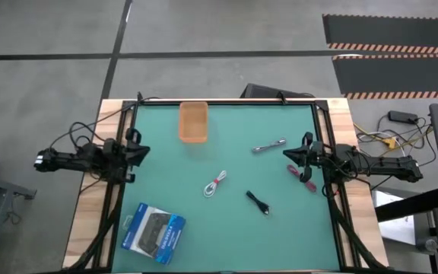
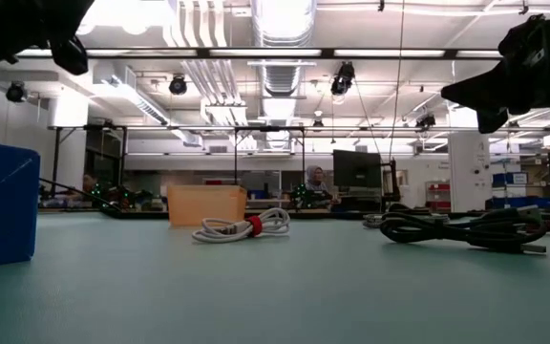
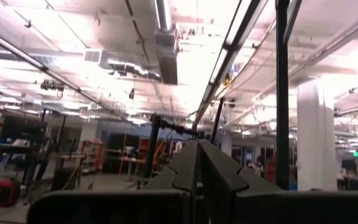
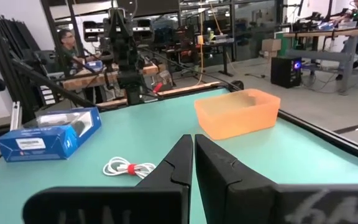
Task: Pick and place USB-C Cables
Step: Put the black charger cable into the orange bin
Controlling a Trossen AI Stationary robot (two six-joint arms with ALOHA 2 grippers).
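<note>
Four bundled cables lie flat on the green mat: the white cable (image 1: 215, 184) (image 2: 242, 227) (image 4: 128, 168) near the middle, the black cable (image 1: 258, 202) (image 2: 461, 229) nearer the front, the silver-grey cable (image 1: 269, 144) farther back, and the magenta-pink cable (image 1: 301, 177) under the right arm's tip. My left gripper (image 1: 144, 151) (image 3: 198, 163) is shut and empty at the mat's left edge. My right gripper (image 1: 286, 152) (image 4: 194, 152) is shut and empty above the right side, between the silver-grey and pink cables.
An orange bin (image 1: 193, 121) (image 4: 237, 112) stands at the far edge, left of centre. A blue-and-black box (image 1: 153, 232) (image 4: 48, 137) lies at the near left. Cables and dark frame rails run along both table sides.
</note>
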